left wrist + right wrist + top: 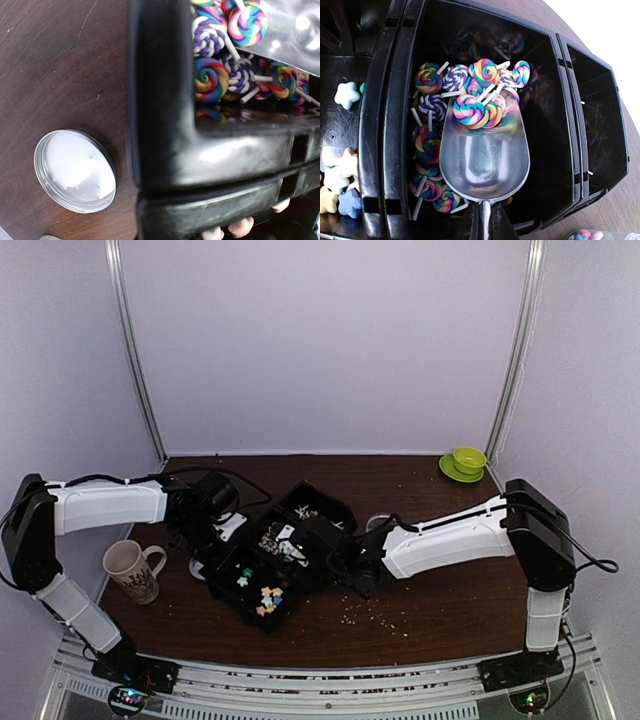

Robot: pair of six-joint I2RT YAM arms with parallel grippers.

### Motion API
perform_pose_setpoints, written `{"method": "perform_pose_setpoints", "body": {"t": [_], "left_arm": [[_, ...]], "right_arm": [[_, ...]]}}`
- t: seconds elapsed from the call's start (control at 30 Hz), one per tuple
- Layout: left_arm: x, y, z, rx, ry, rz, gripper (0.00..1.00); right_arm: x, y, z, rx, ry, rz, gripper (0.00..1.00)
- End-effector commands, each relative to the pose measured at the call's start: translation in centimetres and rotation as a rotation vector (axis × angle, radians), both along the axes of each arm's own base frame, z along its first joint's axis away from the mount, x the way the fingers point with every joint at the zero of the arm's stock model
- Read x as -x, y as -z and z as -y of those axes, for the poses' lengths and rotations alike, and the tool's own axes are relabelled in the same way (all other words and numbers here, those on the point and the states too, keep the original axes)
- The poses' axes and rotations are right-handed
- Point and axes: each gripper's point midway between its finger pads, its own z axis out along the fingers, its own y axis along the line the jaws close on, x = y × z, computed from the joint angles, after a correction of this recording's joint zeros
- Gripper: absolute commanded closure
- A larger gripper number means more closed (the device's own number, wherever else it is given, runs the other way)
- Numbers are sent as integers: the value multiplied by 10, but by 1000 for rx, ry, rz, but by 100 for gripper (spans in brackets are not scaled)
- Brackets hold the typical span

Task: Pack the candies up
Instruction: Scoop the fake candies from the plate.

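Right wrist view: the right gripper [485, 229] was clamped shut on the handle of a metal scoop [482, 160], whose bowl lay low in the middle compartment of the black box [390, 125]. A few lollipops [469, 110] sat at the scoop's front lip, their white sticks crossed with those of the pile around it. Most of the bowl behind them was bare. Star candies [346, 95] lay in the neighbouring compartment on the left of that view, and the compartment on the other side looked nearly empty. The left gripper [226, 533] was closed at the box's left side; whether it pinched the wall I could not tell. A round tin lid [75, 171] sat on the table [450, 590] just beside that corner, and pale crumbs [375, 612] were scattered near the right arm.

From my console I judged the load to be the weak point. Riding so far forward, the lollipops could slide off at any nose-down tilt. Tangled sticks could also drag extra ones over the wall onto the table. A scoop rim catching a divider on the lift could jolt the box, the more so if the left gripper had no real hold.
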Motion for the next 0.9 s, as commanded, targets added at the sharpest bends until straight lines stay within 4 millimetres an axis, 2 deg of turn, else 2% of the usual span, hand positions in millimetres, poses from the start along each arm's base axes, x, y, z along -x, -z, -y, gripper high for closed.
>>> {"method": "perform_pose_setpoints", "body": {"t": [0.0,0.1,0.17,0.27,0.4,0.5,0.7,0.87], "left_arm": [[4,-62,64,307,212,113,100],[2,-59,58,280,190,132,100],[1,-57,55,280,175,143,100],[3,-54,61,312,177,127,100],[2,-51,63,310,179,111,100],[3,-51,63,312,178,108,100],[-2,-51,59,308,152,111,100],[-6,-55,57,323,137,123,100]], "right_arm": [[2,17,-16,-74,-55,-22,100],[1,9,-22,-181,-39,-56,100],[-1,5,-17,-217,-14,-21,100],[-8,-10,-7,-198,41,143,100],[-6,-5,-7,-134,15,209,100],[-1,-11,-9,-164,-24,252,100],[12,-22,-14,-253,-99,229,100],[9,-25,-18,-284,-88,200,100]]}}
